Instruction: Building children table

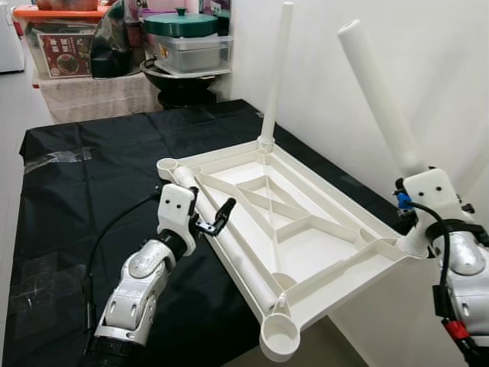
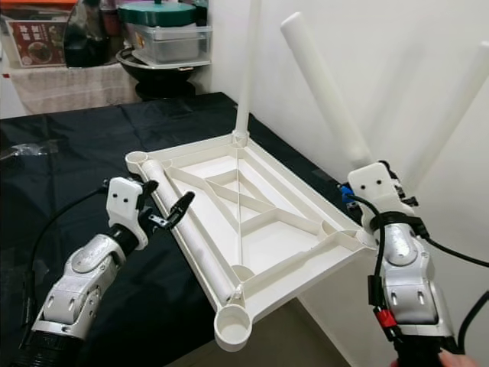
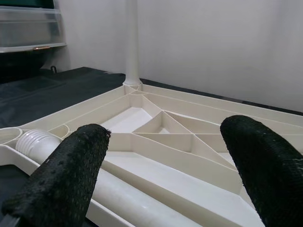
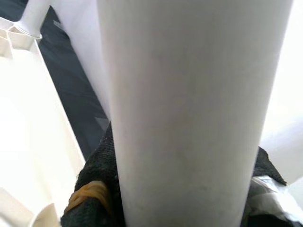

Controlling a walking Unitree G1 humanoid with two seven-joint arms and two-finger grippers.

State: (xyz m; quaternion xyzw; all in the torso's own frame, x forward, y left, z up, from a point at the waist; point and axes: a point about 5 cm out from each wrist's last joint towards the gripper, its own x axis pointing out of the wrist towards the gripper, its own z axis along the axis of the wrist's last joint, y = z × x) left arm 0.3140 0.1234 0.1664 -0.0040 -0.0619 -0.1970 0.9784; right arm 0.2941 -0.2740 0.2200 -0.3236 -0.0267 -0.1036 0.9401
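Note:
The white table top (image 1: 306,252) lies upside down on the black-covered surface (image 1: 76,191), its near right part hanging over the edge. One white leg (image 1: 275,76) stands upright in the far corner socket. A second leg (image 1: 229,245) lies loose inside the left rim, threaded end (image 3: 35,142) towards the far left. My left gripper (image 1: 215,220) is open just above and beside this lying leg. My right gripper (image 4: 184,189) is shut on a third leg (image 1: 378,92), held tilted with its lower end at the right corner socket (image 1: 409,245). The near corner socket (image 1: 280,334) is empty.
A white wall (image 1: 443,69) runs close along the right side. At the back stand storage boxes and a green-lidded pot (image 1: 183,27) on a shelf. The black surface's near edge drops to the floor below the table top.

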